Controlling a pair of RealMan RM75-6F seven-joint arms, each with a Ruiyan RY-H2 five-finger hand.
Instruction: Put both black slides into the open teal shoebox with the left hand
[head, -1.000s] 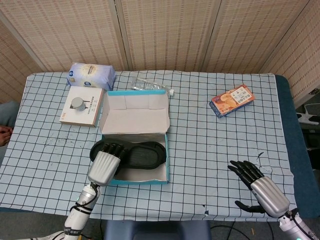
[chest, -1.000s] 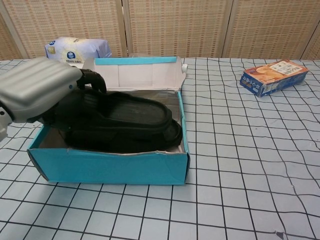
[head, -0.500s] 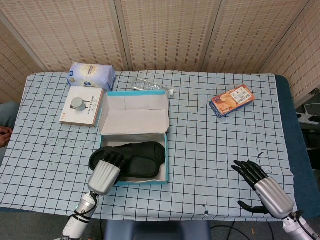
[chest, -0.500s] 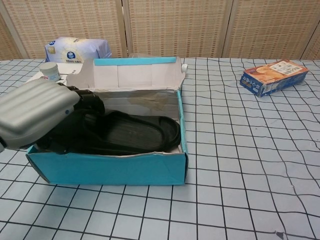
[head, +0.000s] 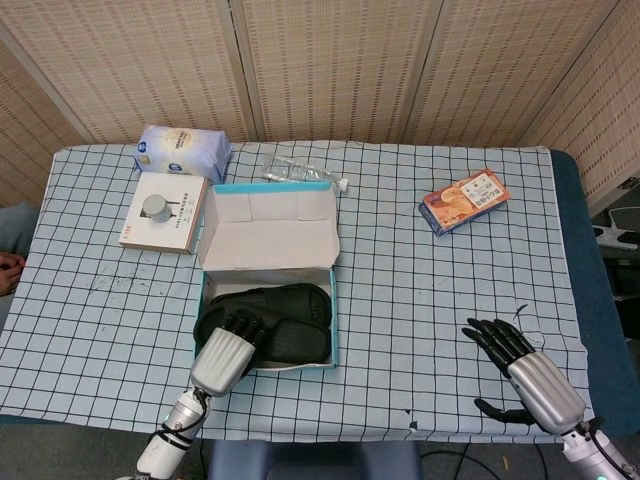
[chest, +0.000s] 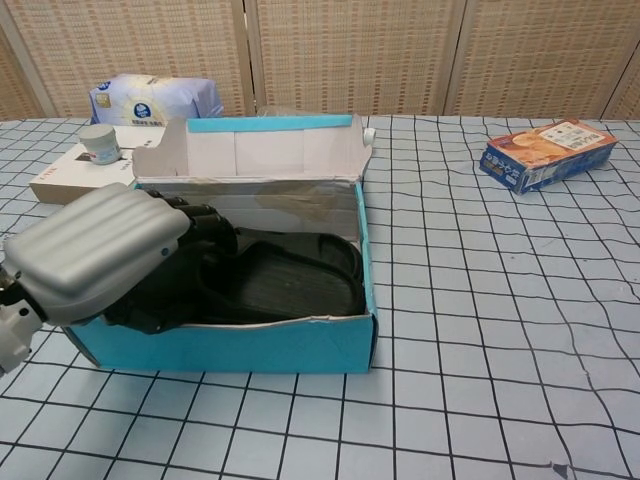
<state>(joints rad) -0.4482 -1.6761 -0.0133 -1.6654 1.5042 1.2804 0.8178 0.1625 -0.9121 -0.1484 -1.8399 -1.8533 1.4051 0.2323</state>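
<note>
Both hands share one build: the left hand (chest: 95, 250) has a silver-grey, ribbed back shell and black fingers (chest: 205, 222), and a pale metallic wrist joint sits below it. The right hand (head: 525, 372) shows the same ridged silver shell, black fingers and a light-coloured wrist.

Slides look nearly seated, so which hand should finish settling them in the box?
Left. The left hand is already in the teal shoebox on the black slides; the right hand sits far off, empty.

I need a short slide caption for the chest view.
Left hand pressing black slides into the open teal shoebox.
</note>
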